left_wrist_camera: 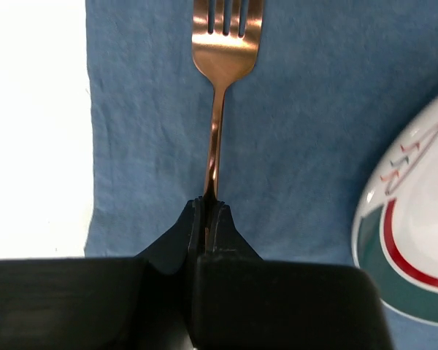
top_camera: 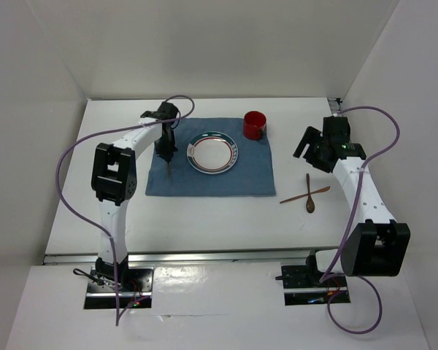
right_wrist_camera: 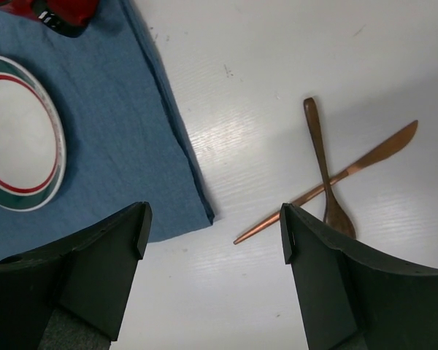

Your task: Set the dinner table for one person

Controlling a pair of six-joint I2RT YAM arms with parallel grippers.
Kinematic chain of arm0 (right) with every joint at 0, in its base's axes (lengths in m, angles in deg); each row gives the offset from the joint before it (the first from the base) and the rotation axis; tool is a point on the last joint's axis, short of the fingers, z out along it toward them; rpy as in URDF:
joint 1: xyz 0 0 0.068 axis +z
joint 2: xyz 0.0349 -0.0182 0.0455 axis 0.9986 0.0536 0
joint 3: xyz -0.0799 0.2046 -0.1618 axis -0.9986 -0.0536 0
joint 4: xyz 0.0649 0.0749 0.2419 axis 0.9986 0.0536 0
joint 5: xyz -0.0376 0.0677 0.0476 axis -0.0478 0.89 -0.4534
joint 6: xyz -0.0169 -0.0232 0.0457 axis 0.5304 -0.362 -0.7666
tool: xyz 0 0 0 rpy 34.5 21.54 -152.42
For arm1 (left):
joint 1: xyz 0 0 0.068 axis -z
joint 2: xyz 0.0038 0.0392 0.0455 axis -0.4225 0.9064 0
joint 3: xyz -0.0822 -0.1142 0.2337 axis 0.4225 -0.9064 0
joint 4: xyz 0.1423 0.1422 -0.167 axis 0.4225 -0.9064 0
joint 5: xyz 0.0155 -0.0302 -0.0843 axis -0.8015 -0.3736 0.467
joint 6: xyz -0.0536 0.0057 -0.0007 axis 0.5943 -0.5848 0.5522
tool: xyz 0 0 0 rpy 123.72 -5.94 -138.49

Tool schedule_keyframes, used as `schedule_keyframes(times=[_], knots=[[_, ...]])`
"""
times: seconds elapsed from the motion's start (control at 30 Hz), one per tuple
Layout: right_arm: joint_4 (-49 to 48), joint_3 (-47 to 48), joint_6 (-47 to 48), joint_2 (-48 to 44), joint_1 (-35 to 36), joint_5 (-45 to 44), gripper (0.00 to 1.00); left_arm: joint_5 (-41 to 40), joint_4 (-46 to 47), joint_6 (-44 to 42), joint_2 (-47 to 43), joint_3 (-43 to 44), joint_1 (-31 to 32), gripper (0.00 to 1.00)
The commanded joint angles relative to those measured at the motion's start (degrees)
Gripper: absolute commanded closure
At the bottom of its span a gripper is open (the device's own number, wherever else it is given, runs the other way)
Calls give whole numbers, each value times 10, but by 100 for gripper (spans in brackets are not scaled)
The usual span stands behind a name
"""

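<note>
A blue cloth mat (top_camera: 241, 179) lies on the white dinner table (top_camera: 204, 219). On the mat sit a white plate with red and green rings (top_camera: 214, 152) and, behind it, a red cup (top_camera: 255, 125). My left gripper (top_camera: 166, 154) hangs over the mat's left part, shut on the handle of a copper fork (left_wrist_camera: 225, 44), tines pointing away from the wrist camera, left of the plate (left_wrist_camera: 412, 233). Right of the mat, a copper knife (top_camera: 320, 191) and a dark spoon (top_camera: 310, 205) lie crossed. My right gripper (right_wrist_camera: 215, 226) hovers open above the table near them, holding nothing.
The table's near edge has an aluminium rail (top_camera: 204, 255). White walls close in the back and both sides. Purple cables loop from both arms. In the right wrist view the mat's corner (right_wrist_camera: 204, 215) lies just left of the knife's handle end (right_wrist_camera: 241, 239).
</note>
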State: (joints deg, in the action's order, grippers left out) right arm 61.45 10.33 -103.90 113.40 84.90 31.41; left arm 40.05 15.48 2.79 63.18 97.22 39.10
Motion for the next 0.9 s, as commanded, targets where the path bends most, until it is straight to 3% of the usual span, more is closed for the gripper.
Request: schedule_keyframes(times=[0.0, 0.1, 0.17, 0.27, 0.33, 0.4, 0.47, 0.57, 0.87], knots=[[39, 10, 6, -2, -2, -44, 17, 7, 34, -24, 10, 21, 0, 100], [55, -8, 6, 12, -2, -64, 18, 7, 35, -29, 28, 14, 0, 94], [60, -23, 6, 19, -2, -64, 19, 13, 35, -29, 35, 21, 0, 77], [60, -23, -1, 31, -2, -69, 25, 13, 28, -29, 18, 8, 5, 62], [60, -16, -7, 46, -2, -79, 28, 7, 35, -29, 0, -6, 5, 36], [68, -10, -15, 65, -2, -85, 29, 7, 35, -34, -22, -24, 11, 25], [68, -10, -29, 76, -7, -72, 29, 1, 35, -34, -56, -30, 17, 4], [56, -36, -58, 83, -7, -27, 30, -14, 27, -34, -107, -44, 28, 2], [44, -81, -151, 142, -7, -33, 30, -28, 22, -12, -224, -91, 61, 2]])
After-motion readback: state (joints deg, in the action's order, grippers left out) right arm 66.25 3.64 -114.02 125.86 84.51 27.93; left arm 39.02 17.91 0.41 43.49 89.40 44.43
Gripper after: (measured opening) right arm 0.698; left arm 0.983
